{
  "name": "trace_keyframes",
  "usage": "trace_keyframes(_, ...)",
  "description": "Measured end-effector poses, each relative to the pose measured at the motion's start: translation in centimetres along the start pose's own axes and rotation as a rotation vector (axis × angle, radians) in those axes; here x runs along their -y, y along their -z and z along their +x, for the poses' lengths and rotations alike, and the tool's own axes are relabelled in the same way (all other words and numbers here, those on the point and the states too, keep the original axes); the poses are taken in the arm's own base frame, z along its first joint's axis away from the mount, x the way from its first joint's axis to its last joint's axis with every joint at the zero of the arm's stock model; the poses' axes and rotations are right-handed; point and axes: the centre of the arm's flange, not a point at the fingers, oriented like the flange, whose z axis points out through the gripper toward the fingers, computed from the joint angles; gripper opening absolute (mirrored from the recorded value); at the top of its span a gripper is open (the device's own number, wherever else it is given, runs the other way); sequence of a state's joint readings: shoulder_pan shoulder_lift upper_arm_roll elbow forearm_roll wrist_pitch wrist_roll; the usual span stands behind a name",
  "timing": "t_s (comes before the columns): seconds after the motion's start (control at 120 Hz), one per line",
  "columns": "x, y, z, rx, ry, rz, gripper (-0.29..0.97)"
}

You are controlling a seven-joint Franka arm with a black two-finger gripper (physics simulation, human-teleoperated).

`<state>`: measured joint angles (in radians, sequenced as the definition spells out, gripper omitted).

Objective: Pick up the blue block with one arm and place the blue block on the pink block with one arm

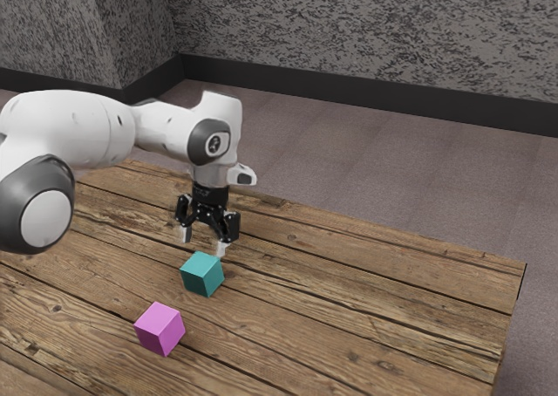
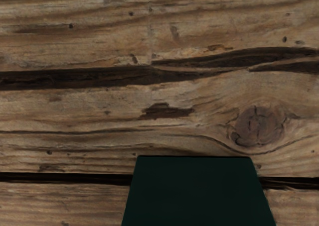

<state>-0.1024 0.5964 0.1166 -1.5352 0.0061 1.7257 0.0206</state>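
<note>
Gripper (image 1: 206, 241) is being poised, fingers spread, just above the blue block (image 1: 202, 274), with the pink block (image 1: 159, 328) at seven o'clock of it; descent should be kept centred and square before pinching.

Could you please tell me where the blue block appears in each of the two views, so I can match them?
Exterior view: the blue block, teal in tone, sits on the table under the open gripper, up and right of the pink block.
Wrist view: the blue block looks dark, directly under the hand, near a round knot.
Shared landmark: the table's dark plank seams.
</note>
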Motion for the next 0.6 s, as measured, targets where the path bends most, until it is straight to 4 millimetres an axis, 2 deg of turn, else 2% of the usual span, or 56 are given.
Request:
trace_keyframes(0.083,-0.6,0.2,0.2,-0.029,-0.025,-0.001,0.68)
trace_keyframes(0.242,-0.9,-0.5,-1.0,-0.043,-0.053,-0.009,0.68)
trace_keyframes(0.342,-1.9,-0.6,-1.2,-0.059,-0.081,-0.011,0.68)
trace_keyframes(0.6,-2.2,-2.6,-2.1,-0.048,-0.106,-0.015,0.68)
